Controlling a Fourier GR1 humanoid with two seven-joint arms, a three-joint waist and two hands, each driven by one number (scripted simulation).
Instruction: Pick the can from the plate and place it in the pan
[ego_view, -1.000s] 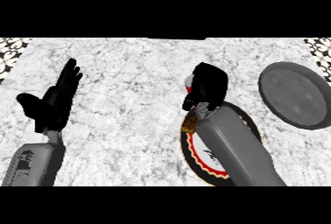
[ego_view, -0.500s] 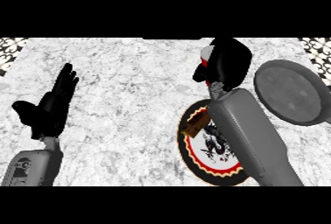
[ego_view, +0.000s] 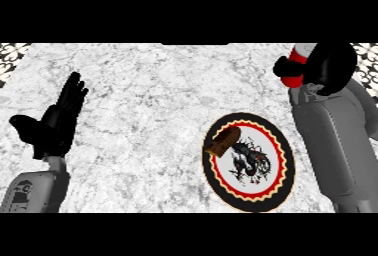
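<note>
Now the right hand (ego_view: 330, 67) is curled round the can (ego_view: 297, 65), well apart from the plate (ego_view: 260, 189); carry it upright and lower it into the pan, partly hidden here, before releasing

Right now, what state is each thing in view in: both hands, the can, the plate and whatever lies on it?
right hand: shut on the can, raised at the view's upper right, clear of the plate
can: held in the right hand, partly hidden by its fingers
plate: flat on the counter, no can on it
brown item: lying on the plate's upper left part
left hand: open, resting at the left, fingers up, holding nothing
</note>
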